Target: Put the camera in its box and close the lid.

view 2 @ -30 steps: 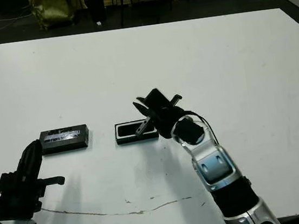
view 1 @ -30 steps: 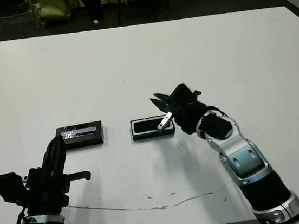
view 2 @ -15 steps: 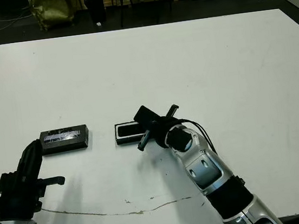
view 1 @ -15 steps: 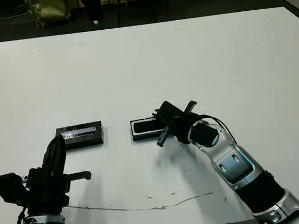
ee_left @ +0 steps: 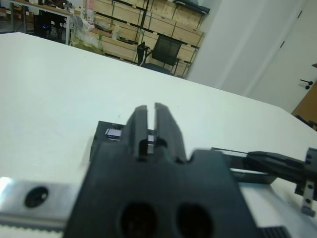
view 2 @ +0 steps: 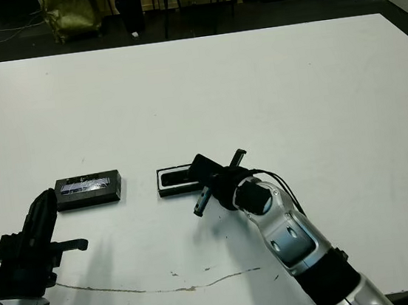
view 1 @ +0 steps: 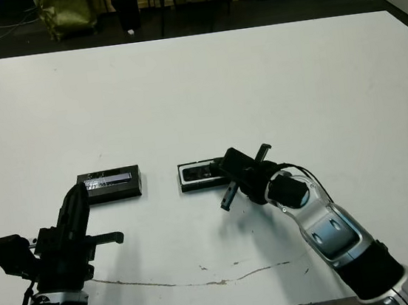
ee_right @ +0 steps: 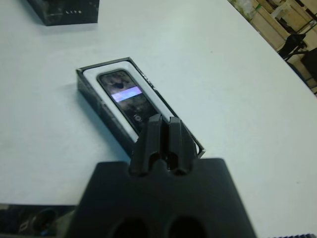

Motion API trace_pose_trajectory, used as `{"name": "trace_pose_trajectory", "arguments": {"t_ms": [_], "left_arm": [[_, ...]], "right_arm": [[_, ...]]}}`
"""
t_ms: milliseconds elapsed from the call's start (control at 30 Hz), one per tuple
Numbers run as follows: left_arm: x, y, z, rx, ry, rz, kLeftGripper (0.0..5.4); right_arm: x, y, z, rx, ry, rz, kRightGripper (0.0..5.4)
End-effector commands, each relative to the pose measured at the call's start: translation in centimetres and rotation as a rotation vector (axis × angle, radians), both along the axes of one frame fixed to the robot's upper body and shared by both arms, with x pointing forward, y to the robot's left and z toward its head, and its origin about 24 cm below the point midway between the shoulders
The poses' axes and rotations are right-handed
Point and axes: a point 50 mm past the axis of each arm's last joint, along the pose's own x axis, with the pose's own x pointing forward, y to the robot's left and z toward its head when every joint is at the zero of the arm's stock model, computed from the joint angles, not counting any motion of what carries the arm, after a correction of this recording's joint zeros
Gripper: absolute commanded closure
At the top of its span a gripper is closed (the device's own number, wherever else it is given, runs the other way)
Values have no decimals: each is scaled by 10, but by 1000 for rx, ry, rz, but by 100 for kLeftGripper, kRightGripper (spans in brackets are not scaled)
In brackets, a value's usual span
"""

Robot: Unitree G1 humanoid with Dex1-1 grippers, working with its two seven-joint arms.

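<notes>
The box (view 1: 195,186), a black tray with white lining, lies at mid-table with the camera (view 1: 200,172) lying flat inside it; in the right wrist view the camera (ee_right: 125,95) shows a pale bluish window. My right gripper (view 1: 227,166) is shut and empty, low over the box's right end, fingers (ee_right: 165,135) pressed together. The lid (view 1: 109,185), black with a silvery stripe, rests to the left of the box, apart from it. My left gripper (view 1: 78,198) is shut and holds nothing. It hovers just in front of the lid (ee_left: 104,141), pointing at it.
The white table (view 1: 292,82) stretches wide beyond and to the right of the box. A thin dark crack line (view 1: 203,268) runs along the table near its front edge. Chairs and a yellow bag (view 1: 63,7) stand on the floor past the far edge.
My right gripper came down from above the box's right end, turned, and its spread fingers closed. The camera now lies uncovered in the box. The left arm and the lid stayed put.
</notes>
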Motion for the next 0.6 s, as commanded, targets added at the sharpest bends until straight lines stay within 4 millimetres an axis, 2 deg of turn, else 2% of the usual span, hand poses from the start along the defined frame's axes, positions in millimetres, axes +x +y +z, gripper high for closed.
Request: {"name": "trace_pose_trajectory", "arguments": {"t_ms": [33, 267, 400, 600], "left_arm": [[-3, 2, -6, 0, 43, 9, 540], [-3, 6, -2, 30, 36, 17, 540], [-2, 9, 2, 52, 26, 17, 540], [5, 17, 17, 153, -11, -1, 540]], "right_arm": [[-13, -17, -26, -33, 149, -32, 537], [-3, -33, 15, 155, 86, -122, 537], [1, -49, 43, 279, 5, -192, 537], [-11, -80, 73, 471, -87, -271, 537]]}}
